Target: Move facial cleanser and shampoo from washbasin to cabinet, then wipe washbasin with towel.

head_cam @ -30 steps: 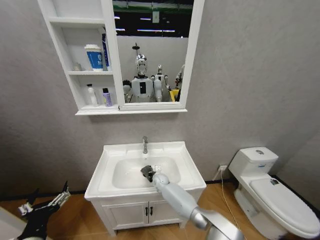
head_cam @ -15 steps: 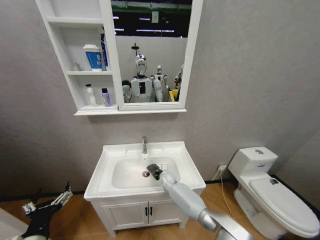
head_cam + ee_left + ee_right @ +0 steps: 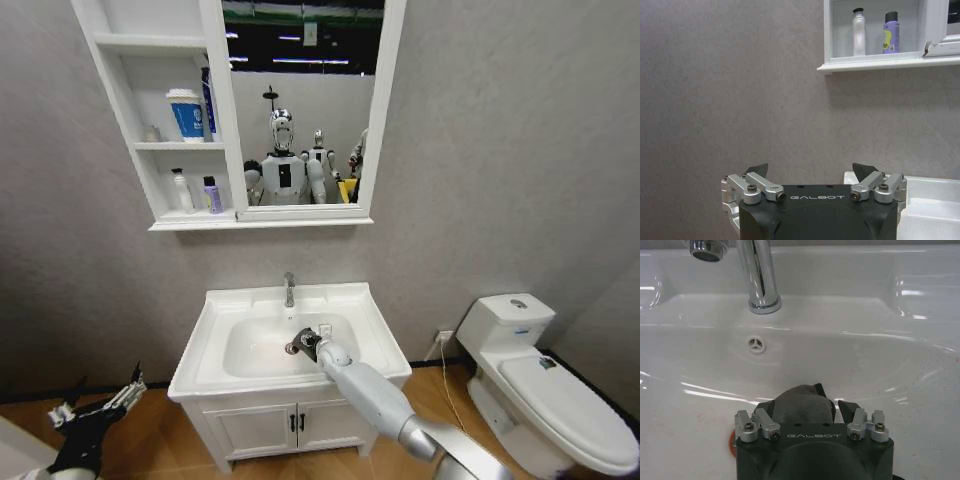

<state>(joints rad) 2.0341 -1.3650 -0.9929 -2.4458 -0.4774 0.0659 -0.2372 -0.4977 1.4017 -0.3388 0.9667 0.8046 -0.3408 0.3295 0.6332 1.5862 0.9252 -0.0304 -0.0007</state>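
The right hand, opening around the towel, has slid back from the washbasin bowl's right side to its red-ringed drain — wiping is underway; the left hand hangs low, fingers apart; bottles stand in the cabinet.

The right arm reaches forward and down from the lower right, its right claw low at the end of the outstretched forearm, fingers opening around the towel. The left claw hangs low at the robot's left side, fingers spread apart with nothing between them.
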